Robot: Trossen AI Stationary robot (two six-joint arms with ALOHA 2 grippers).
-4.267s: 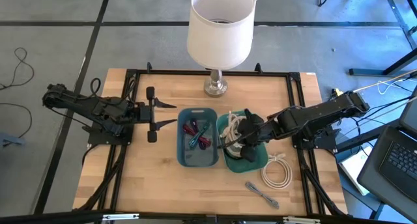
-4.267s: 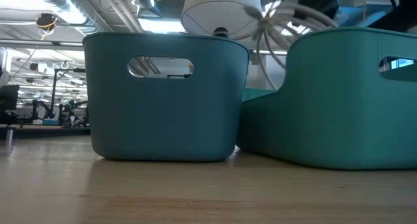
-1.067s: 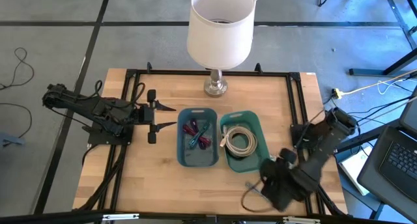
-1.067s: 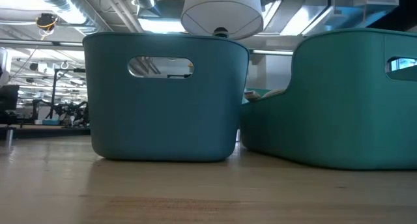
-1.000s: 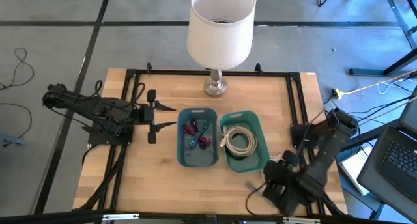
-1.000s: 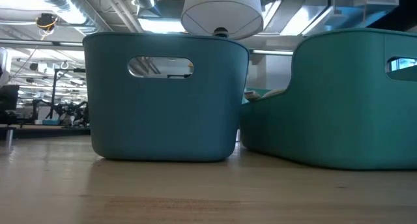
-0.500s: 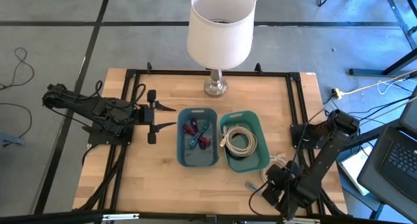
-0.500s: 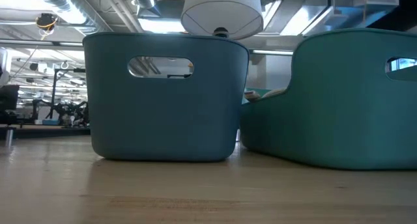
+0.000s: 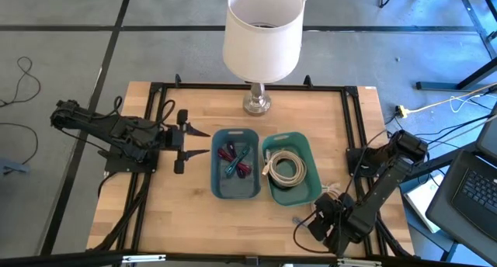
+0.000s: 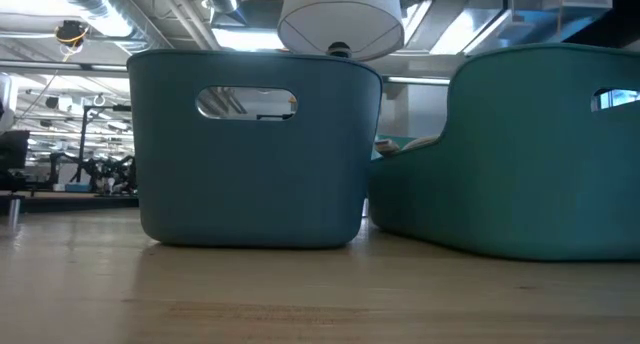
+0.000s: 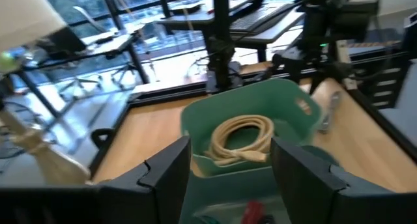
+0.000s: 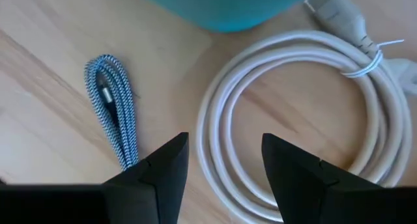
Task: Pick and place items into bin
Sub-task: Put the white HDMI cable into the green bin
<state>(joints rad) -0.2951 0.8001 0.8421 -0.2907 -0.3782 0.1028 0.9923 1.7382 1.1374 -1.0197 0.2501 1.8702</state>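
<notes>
- The wooden table (image 9: 194,213) holds a blue bin (image 9: 235,164), a green bin (image 9: 290,168) and a lamp (image 9: 262,34).
- One white cable (image 9: 286,168) lies in the green bin; another white cable on the table (image 12: 296,123) lies under the right gripper (image 12: 225,165), which is open and empty.
- The left gripper (image 9: 183,140) waits beside the blue bin, open and empty.
- The floor (image 9: 70,34) is grey.

high: slanting down, whole table | low: tabletop level, close | both share teal bin (image 9: 292,169)
</notes>
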